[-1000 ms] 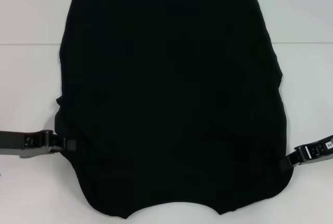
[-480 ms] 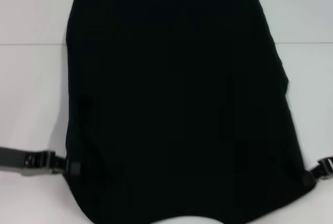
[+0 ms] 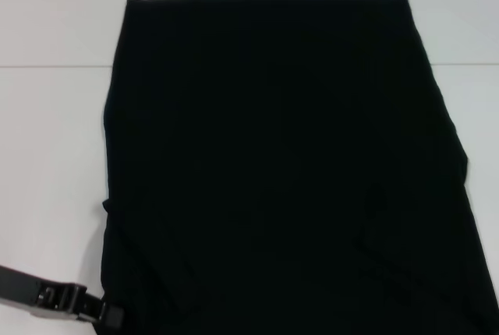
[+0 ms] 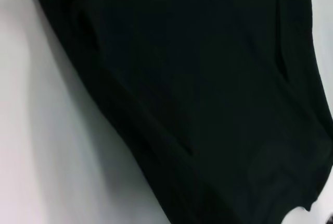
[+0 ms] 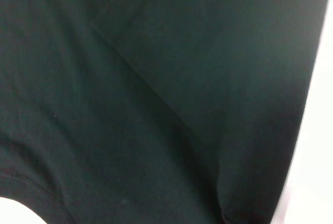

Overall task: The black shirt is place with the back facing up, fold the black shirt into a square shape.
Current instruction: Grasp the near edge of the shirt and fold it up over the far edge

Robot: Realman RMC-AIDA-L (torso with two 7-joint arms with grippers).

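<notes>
The black shirt fills most of the head view, a broad plain dark panel running from a straight edge near the top of the frame down past the bottom edge. Its left side falls almost straight, with a small kink low on the left; its right side slants outward toward the lower right corner and leaves the frame there. No lettering shows on the cloth. Soft creases sit in the lower right part of the fabric.

The white tabletop shows to the left of the shirt and along the top and upper right of the frame.

The left gripper sits in the lower left corner of the head view, its arm coming in from the left edge and its tip touching the shirt's left edge; its fingers are closed on the cloth.

The right gripper does not appear in any view. The right wrist view shows only black fabric with diagonal folds, and a strip of pale tabletop.
</notes>
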